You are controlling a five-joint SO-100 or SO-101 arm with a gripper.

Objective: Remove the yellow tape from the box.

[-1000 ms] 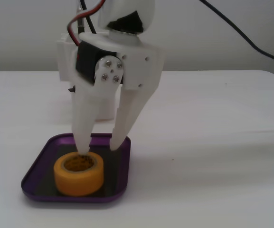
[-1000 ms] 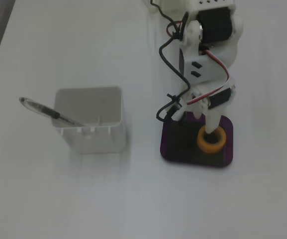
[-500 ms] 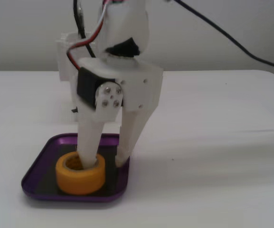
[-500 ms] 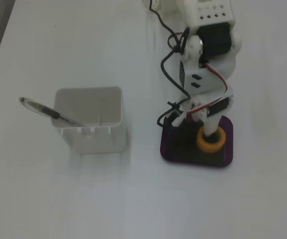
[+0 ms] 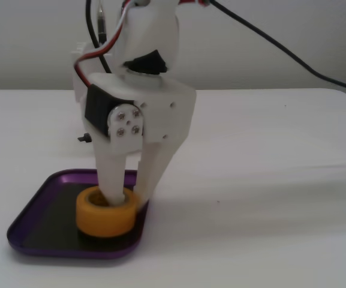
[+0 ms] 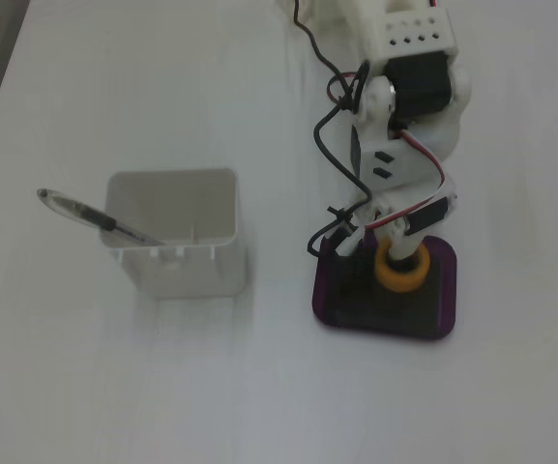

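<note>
White table (image 6: 114, 387), plain pale wall behind. White tub (image 6: 177, 242) w/ pen (image 6: 85, 215) well apart from jaws. Purple tray (image 5: 35, 207) directly under gripper (image 5: 128, 198). Yellow tape (image 5: 105, 215) sits on tray floor: one jaw down in its core, other outside its wall. Jaws appear clamped on roll wall. Judgement: grasp stage; lift and removal outstanding.

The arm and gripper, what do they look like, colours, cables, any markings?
The arm is white printed plastic with black servo blocks set into it. Black, red and white cables loop along its side. The gripper has two long white tapered fingers below a round silver plate with four screws. No lettering can be made out.
</note>
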